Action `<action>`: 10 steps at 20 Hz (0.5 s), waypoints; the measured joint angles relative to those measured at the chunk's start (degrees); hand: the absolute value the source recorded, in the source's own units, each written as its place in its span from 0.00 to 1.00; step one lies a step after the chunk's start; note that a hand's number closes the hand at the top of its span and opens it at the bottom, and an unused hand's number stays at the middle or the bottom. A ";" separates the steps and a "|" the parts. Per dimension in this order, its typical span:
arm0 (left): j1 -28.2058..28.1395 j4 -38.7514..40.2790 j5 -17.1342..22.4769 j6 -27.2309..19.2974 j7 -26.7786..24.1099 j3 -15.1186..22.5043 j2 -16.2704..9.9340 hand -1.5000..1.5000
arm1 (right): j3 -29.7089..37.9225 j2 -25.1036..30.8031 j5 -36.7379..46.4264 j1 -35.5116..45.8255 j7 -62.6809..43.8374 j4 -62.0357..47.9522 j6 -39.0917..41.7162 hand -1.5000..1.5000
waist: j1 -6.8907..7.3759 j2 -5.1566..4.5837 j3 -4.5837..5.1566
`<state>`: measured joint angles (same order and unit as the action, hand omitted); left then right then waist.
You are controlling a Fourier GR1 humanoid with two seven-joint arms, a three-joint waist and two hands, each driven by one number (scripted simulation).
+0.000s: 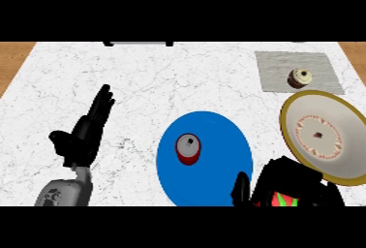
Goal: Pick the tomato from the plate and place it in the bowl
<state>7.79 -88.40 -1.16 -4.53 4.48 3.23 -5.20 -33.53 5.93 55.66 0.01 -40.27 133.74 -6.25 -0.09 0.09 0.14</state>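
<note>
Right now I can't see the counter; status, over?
Left hand open, resting. Right hand low beside bowl, fingers unclear. Tomato on blue plate. Nothing blocking.

One head view looks steeply down on the counter (143,72) from close above, facing its far edge; forearms enter from the lower edge.

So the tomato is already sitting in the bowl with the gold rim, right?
No. In the head view the tomato sits on the blue plate. The bowl with the gold rim is beside it, to the right, and has no tomato in it yet.
</note>
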 measured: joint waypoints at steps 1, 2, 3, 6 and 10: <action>-0.24 -0.46 -0.50 -0.38 0.26 0.43 0.26 0.50 | 1.04 -0.86 0.18 2.41 -2.03 -0.02 1.49 1.00 | 0.06 0.01 0.00; -0.12 -0.17 -0.91 -0.77 0.14 0.78 0.73 0.50 | 2.64 -1.43 0.30 5.01 -3.93 -0.05 3.26 1.00 | 0.07 0.00 -0.01; 0.02 -0.38 -0.66 -0.42 0.39 0.51 0.44 0.50 | 4.33 -1.95 0.36 7.65 -5.74 -0.06 5.22 1.00 | 0.11 -0.01 -0.02; 0.47 -0.01 -0.61 -0.15 0.10 0.34 0.52 0.50 | 9.84 -2.34 0.49 14.53 -9.75 -0.42 10.23 1.00 | 0.15 -0.04 -0.05; 0.29 -1.02 -0.84 -0.15 1.13 0.33 0.60 0.50 | 19.42 -2.02 -2.36 22.04 -11.77 -1.84 15.97 1.00 | 0.21 -0.06 -0.09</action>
<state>8.08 -89.42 -1.99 -4.68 5.61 3.56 -4.59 -14.11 3.91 53.31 22.05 -52.04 131.89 9.72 0.13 0.03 0.05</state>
